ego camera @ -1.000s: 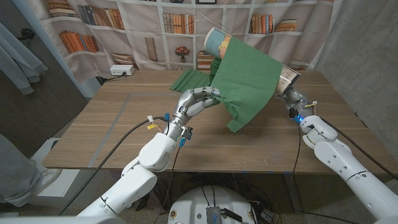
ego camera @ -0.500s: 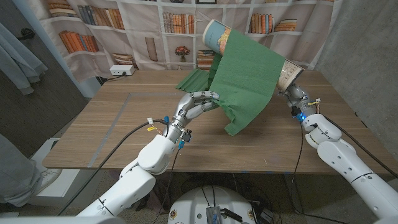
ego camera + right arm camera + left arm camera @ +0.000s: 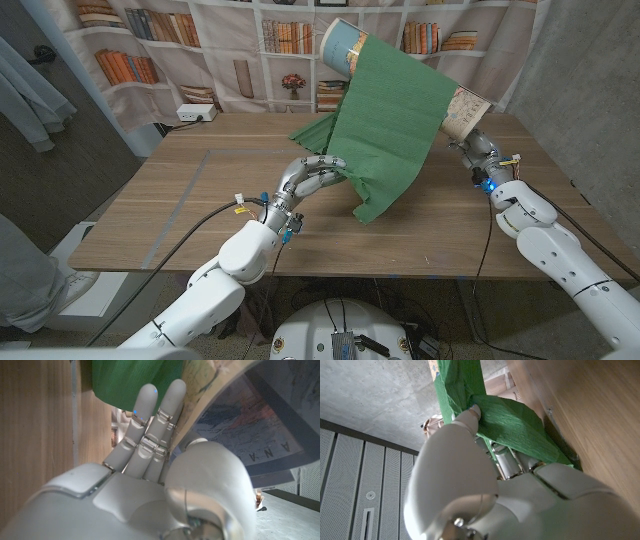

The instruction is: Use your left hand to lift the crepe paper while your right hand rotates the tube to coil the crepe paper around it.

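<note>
While left hand (image 3: 312,175) pinches crepe paper (image 3: 390,120) | right hand (image 3: 478,150) grips raised tube (image 3: 345,42)

1. Both arms (image 3: 230,265) have smooth, glossy white rounded shells, built in segments with dark seams at the joints.
2. The left hand (image 3: 312,175) is silver-grey metal with jointed fingers; the wrist view shows white shell pieces over its back and bare metal links between them.
3. The right hand (image 3: 478,152) is the same grey metal; the wrist view shows pale segmented fingers (image 3: 150,420) with small blue lights on one.
4. Black cables (image 3: 190,225) run along each forearm, with yellow tags and blue connectors at the wrists.
</note>
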You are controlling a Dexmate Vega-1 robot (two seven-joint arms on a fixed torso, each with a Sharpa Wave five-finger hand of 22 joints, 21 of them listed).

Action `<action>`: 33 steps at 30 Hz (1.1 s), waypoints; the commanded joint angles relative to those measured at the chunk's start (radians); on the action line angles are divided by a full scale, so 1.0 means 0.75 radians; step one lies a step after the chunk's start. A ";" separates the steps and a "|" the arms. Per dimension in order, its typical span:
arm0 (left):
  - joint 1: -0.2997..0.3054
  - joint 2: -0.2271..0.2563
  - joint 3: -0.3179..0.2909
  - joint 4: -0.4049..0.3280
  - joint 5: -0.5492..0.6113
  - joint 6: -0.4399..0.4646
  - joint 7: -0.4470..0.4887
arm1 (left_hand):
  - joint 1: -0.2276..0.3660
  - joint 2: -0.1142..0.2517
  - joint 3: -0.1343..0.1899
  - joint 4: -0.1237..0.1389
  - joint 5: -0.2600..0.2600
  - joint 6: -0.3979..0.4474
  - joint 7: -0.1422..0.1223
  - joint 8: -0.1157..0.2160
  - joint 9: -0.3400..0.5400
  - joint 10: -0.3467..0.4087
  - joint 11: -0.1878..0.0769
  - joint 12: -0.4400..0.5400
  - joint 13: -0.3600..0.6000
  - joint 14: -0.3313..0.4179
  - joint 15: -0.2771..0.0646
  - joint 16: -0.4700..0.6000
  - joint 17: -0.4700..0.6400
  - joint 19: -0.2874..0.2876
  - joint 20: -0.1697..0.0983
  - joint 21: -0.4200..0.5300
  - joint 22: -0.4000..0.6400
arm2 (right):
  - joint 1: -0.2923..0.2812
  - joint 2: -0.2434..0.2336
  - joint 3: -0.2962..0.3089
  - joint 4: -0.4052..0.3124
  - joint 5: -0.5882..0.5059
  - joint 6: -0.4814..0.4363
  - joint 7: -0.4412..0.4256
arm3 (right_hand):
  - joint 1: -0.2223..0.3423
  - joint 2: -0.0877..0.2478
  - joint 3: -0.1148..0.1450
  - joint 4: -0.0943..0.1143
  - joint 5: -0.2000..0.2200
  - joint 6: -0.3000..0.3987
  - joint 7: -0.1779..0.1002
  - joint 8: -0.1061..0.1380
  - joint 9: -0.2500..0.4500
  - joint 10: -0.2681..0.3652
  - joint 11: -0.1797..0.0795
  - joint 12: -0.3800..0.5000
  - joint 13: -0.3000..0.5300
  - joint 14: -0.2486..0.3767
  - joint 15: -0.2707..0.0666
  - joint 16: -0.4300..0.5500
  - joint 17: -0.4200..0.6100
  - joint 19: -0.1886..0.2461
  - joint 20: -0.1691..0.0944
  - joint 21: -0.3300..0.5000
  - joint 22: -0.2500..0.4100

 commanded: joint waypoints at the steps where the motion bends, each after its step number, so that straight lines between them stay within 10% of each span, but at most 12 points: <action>1: 0.028 0.053 -0.053 -0.007 -0.021 0.068 0.045 | 0.002 -0.004 0.011 -0.001 0.001 0.013 0.003 -0.001 0.005 0.012 -0.001 -0.008 0.002 0.011 -0.085 0.001 0.007 -0.002 -0.175 0.007 0.003 | -0.037 -0.018 0.030 -0.042 0.032 0.004 0.057 | 0.035 0.018 0.016 -0.008 0.005 0.028 -0.019 0.007 0.008 0.015 -0.014 -0.004 0.004 0.002 -0.005 -0.005 0.002 -0.004 -0.112 0.008 0.001; 33: -0.066 -0.029 -0.083 0.184 0.044 0.050 0.152 | -0.002 -0.006 0.016 0.000 0.000 0.012 -0.002 -0.001 0.007 0.011 -0.004 -0.010 0.006 0.012 -0.087 0.000 0.013 -0.005 -0.172 0.013 0.003 | -0.114 -0.075 0.066 -0.131 0.124 -0.021 0.271 | 0.040 0.018 0.017 -0.009 0.007 0.027 -0.019 0.010 0.022 0.019 -0.013 -0.010 0.007 0.004 -0.005 -0.005 0.006 -0.008 -0.111 0.017 0.000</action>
